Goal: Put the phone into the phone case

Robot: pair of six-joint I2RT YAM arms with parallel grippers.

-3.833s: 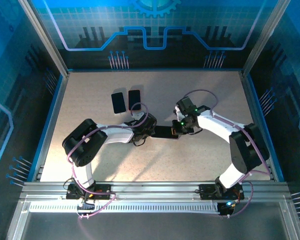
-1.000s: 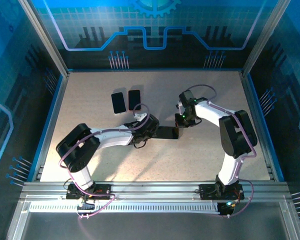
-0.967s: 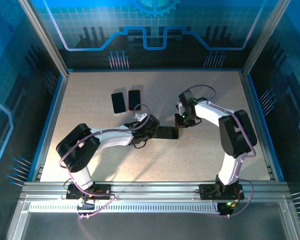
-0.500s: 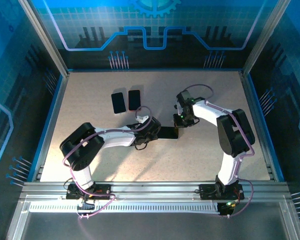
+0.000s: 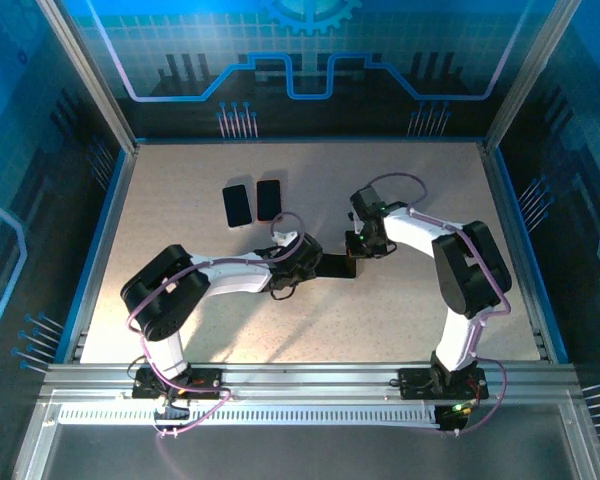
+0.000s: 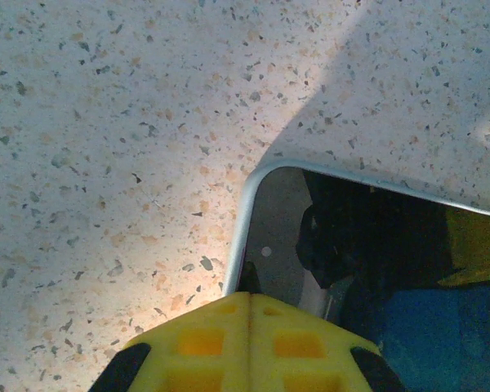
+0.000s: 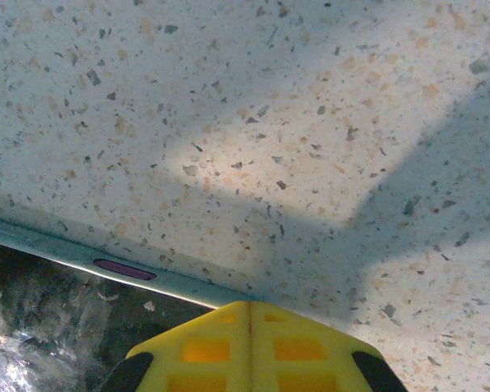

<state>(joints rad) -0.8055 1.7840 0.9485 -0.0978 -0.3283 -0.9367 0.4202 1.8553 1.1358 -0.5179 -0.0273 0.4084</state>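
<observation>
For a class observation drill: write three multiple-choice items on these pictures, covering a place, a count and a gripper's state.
1. Where does the phone lie? A between the left gripper and right gripper; B in the far left corner; C on the front rail.
2. How many dark slabs lie side by side beyond the left arm? A one; B two; C four.
3. How stand the left gripper's fingers? A spread wide; B shut together; C clamped around a cable.
Key: A, a gripper sits at each end; B, a second lies beside the first; B, the yellow fingers meet at a seam.
</observation>
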